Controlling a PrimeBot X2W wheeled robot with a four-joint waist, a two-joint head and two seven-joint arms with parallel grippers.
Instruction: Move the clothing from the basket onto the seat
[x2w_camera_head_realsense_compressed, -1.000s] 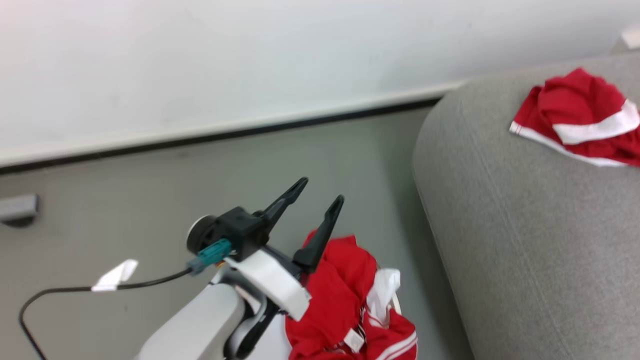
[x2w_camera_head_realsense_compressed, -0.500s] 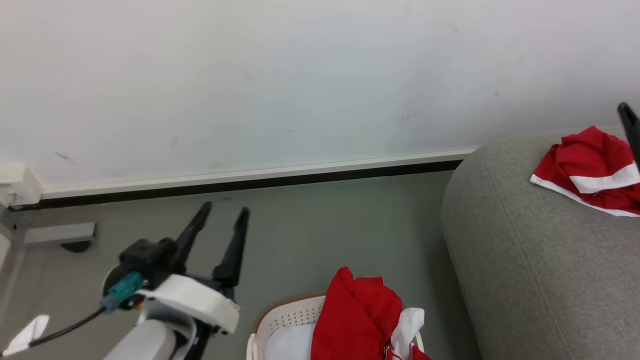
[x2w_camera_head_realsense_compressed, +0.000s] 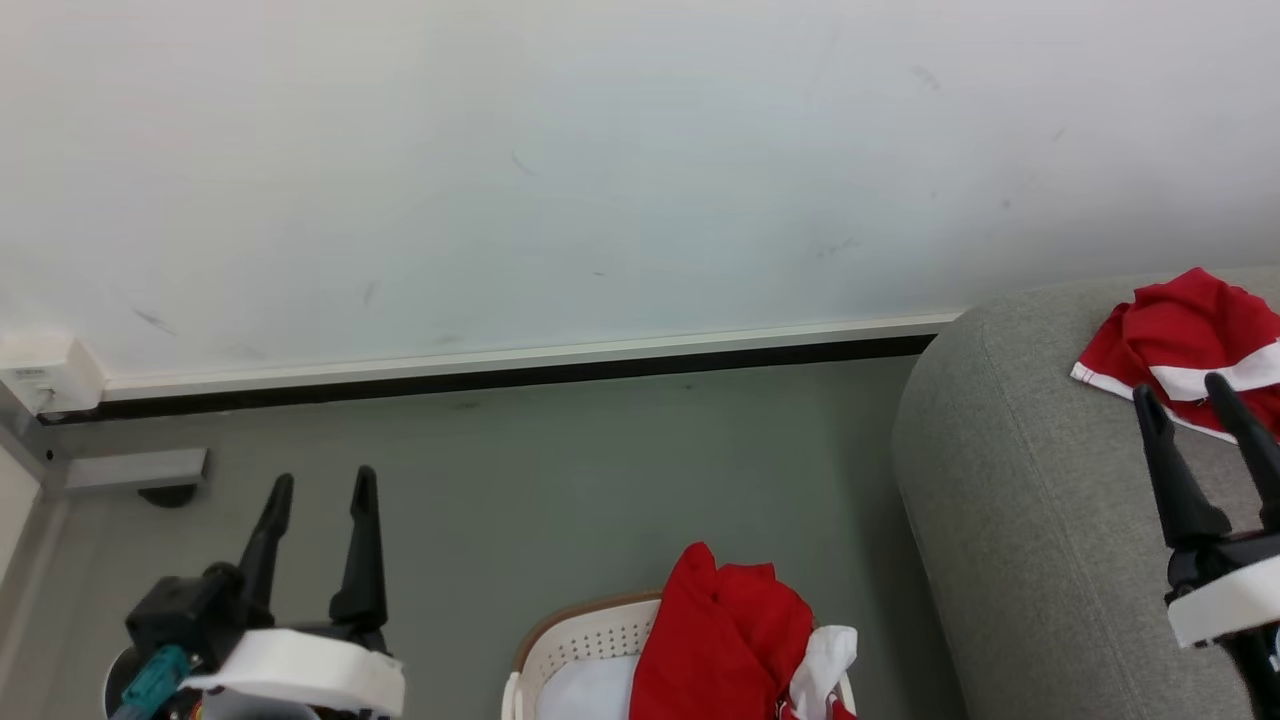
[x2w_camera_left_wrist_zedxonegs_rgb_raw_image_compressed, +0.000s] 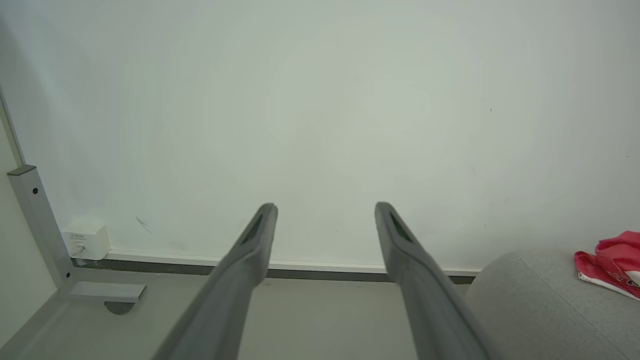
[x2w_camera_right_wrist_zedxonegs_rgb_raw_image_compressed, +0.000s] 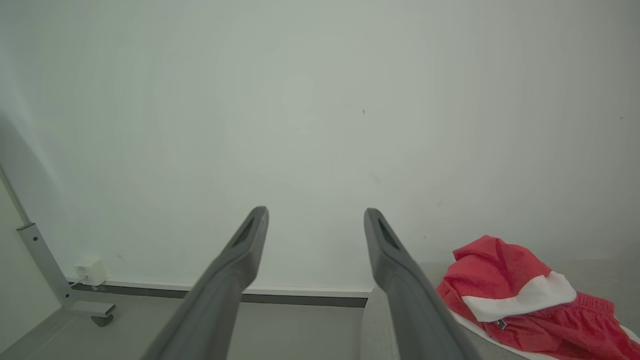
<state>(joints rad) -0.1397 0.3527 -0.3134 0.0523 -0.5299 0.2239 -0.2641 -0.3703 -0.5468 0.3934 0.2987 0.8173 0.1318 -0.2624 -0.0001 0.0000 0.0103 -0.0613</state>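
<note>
Your basket (x2w_camera_head_realsense_compressed: 575, 622) held heaped red clothing (x2w_camera_head_realsense_compressed: 725, 640); another red garment (x2w_camera_head_realsense_compressed: 1180, 335) lay on the seat (x2w_camera_head_realsense_compressed: 1030, 520). Your left gripper (x2w_camera_head_realsense_compressed: 322, 485) and right gripper (x2w_camera_head_realsense_compressed: 1180, 392) stood open, empty.

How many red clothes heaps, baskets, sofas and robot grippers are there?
Red clothing heaps: 2, sofa heap and basket heap
Basket: 1
Sofa: 1
Grippers: 2, left gripper and right gripper
Total: 6

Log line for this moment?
left gripper: open, empty | right gripper: open, empty | one garment on seat | red clothing in basket
</note>
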